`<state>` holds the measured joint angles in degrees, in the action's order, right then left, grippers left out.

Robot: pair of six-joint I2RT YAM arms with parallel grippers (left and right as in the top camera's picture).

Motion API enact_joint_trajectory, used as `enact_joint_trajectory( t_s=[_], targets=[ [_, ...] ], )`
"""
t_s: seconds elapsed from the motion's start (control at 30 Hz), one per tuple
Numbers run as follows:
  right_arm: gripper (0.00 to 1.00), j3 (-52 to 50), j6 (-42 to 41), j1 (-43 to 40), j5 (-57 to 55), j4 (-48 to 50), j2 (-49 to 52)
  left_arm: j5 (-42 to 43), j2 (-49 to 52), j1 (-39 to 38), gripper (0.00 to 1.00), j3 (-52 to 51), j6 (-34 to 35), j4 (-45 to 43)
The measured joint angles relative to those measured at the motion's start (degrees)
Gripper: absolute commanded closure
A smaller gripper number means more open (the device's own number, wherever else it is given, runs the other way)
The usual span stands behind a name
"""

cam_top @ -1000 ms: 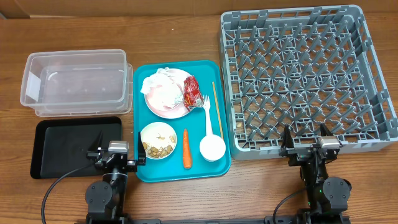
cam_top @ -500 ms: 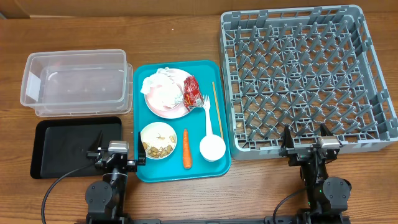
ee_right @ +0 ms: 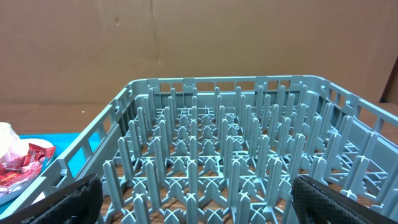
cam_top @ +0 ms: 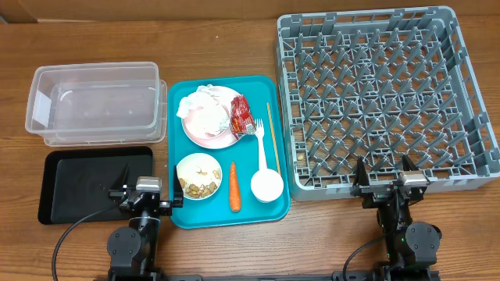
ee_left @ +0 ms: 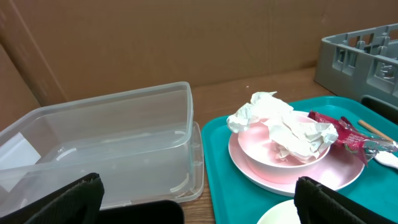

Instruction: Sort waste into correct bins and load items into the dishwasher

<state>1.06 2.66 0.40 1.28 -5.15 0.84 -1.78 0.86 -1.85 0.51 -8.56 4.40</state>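
No motion since a second ago. Sorting not begun: dish rack and clear tub bare, waste and dishes all on teal tray. Left hand and right hand parked at counter edge, spread wide, empty. Next, probably: reach left hand to napkins on pink plate, bin them.

I see a smooth teal plastic tray on a grained wooden table. Left of it sit a clear glossy plastic tub and a faintly shiny black tray; right of it, a matt grey plastic rack. On it lie crumpled paper napkins and a shiny red wrapper.
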Motion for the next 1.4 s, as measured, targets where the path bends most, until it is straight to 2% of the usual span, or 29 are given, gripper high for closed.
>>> enact_joint_trajectory(
  t_s=[0.4,0.53,0.7,0.87,1.0,1.1,1.27,1.4],
  targets=[
    [0.0,0.0,0.0,0.0,0.0,0.0,0.0,0.3,0.0,0.0,0.0,0.0,0.0,-0.2],
    [0.0,0.0,0.0,0.0,0.0,0.0,0.0,4.7,0.0,0.0,0.0,0.2,0.5,-2.2],
    [0.0,0.0,0.0,0.0,0.0,0.0,0.0,9.9,0.0,0.0,0.0,4.7,4.3,5.4],
    [0.0,0.0,0.0,0.0,0.0,0.1,0.0,11.8,2.4,0.0,0.0,16.7,5.7,11.6],
    [0.0,0.0,0.0,0.0,0.0,0.0,0.0,13.6,10.6,0.0,0.0,29.6,6.1,18.2],
    [0.0,0.0,0.1,0.0,0.0,0.0,0.0,15.6,19.7,0.0,0.0,39.3,6.5,23.3],
    [0.0,0.0,0.1,0.0,0.0,0.0,0.0,20.3,38.6,0.0,0.0,57.5,6.8,36.7],
    [0.0,0.0,0.2,0.0,0.0,0.0,0.0,22.4,54.9,0.0,0.0,75.0,6.8,52.8]
  ],
)
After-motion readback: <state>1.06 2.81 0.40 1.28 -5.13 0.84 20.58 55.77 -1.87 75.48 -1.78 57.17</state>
